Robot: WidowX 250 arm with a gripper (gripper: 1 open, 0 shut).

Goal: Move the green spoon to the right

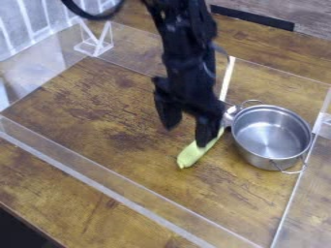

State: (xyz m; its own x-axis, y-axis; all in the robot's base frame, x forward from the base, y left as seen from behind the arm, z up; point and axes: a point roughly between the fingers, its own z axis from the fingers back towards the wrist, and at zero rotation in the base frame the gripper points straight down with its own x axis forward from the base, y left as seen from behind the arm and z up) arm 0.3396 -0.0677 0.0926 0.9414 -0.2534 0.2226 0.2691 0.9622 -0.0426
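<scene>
The green spoon (195, 153) is a small pale yellow-green tapered piece lying flat on the wooden table, just left of the steel pot (270, 136). My gripper (188, 121) hangs above it, pointing down, fingers spread open with nothing between them. One dark fingertip (210, 136) is close over the spoon's upper end. The black arm rises from the gripper to the top of the frame.
The round shiny pot has a handle (229, 73) sticking up at its left. A clear plastic wall (91, 179) fences the table along the front, left and right. A white rack (93, 41) stands at the back left.
</scene>
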